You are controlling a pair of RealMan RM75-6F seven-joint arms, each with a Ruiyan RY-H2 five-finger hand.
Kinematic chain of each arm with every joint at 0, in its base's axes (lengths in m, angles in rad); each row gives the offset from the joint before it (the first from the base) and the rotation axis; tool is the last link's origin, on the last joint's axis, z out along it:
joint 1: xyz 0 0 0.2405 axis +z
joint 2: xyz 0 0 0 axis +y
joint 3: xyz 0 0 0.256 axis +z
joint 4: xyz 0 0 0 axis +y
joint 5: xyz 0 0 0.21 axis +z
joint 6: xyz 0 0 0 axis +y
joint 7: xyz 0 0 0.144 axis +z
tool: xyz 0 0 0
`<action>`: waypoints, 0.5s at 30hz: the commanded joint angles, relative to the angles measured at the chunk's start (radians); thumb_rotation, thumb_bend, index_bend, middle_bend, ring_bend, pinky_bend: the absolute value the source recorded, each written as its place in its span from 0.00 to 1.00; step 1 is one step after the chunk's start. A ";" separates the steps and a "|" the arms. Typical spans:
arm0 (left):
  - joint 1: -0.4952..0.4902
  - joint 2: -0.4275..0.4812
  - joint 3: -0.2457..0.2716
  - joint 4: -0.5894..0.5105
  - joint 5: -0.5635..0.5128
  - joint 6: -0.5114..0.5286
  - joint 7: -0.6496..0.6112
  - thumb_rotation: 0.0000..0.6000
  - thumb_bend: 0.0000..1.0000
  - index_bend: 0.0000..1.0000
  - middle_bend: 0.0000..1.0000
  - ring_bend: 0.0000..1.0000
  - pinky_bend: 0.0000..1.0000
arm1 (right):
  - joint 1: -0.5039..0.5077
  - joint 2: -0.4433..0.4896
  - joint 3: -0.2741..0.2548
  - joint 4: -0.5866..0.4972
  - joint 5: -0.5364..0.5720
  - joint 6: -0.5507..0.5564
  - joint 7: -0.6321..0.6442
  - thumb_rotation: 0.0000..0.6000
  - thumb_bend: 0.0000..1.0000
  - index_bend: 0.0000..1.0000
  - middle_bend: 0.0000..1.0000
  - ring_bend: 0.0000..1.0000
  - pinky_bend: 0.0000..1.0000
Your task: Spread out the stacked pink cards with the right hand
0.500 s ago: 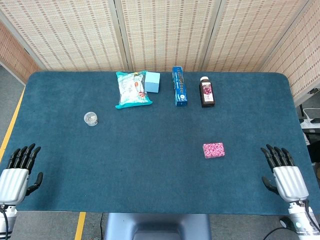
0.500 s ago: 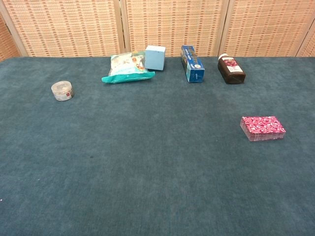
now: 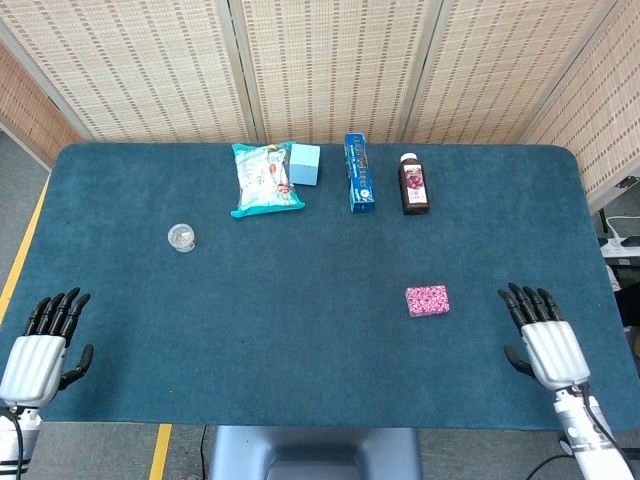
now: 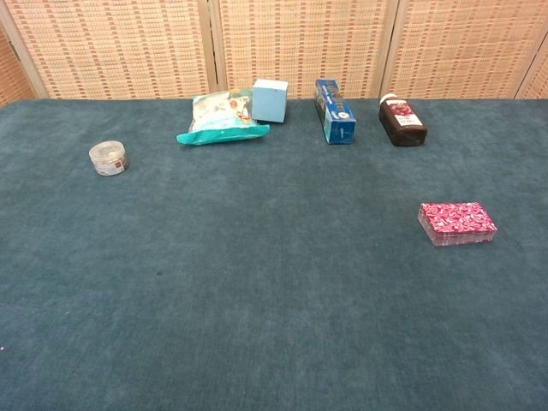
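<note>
The stack of pink cards (image 3: 427, 300) lies flat on the blue table, right of centre, and shows as a neat block (image 4: 457, 222) in the chest view. My right hand (image 3: 541, 337) hovers at the table's near right, fingers stretched out and apart, holding nothing, well to the right of the cards. At the near left edge my left hand (image 3: 43, 343) is likewise open and empty. Neither hand appears in the chest view.
Along the far side lie a teal snack bag (image 3: 264, 178), a light blue box (image 3: 305, 164), a blue carton (image 3: 359, 172) and a dark bottle (image 3: 414, 184). A small round tin (image 3: 182, 237) sits at the left. The table's front edge (image 3: 300, 424) runs close to both hands.
My right hand has shifted left and a little forward, nearer the cards. My left hand has shifted slightly to the right.
</note>
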 commanded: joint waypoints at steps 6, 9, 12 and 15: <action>-0.003 0.005 0.004 0.004 0.002 -0.007 -0.016 1.00 0.46 0.00 0.00 0.00 0.07 | 0.188 -0.047 0.066 -0.053 0.186 -0.275 -0.200 1.00 0.26 0.00 0.00 0.00 0.00; -0.006 0.005 0.003 0.004 -0.006 -0.016 -0.018 1.00 0.46 0.00 0.00 0.00 0.07 | 0.243 -0.096 0.081 -0.023 0.257 -0.333 -0.262 1.00 0.26 0.00 0.01 0.00 0.00; -0.009 0.006 0.002 0.005 -0.014 -0.026 -0.020 1.00 0.46 0.00 0.00 0.00 0.07 | 0.285 -0.145 0.091 0.015 0.313 -0.359 -0.304 1.00 0.26 0.01 0.03 0.00 0.00; -0.013 0.008 0.002 0.003 -0.022 -0.037 -0.022 1.00 0.46 0.00 0.00 0.00 0.07 | 0.310 -0.187 0.095 0.054 0.344 -0.360 -0.325 1.00 0.26 0.06 0.07 0.00 0.00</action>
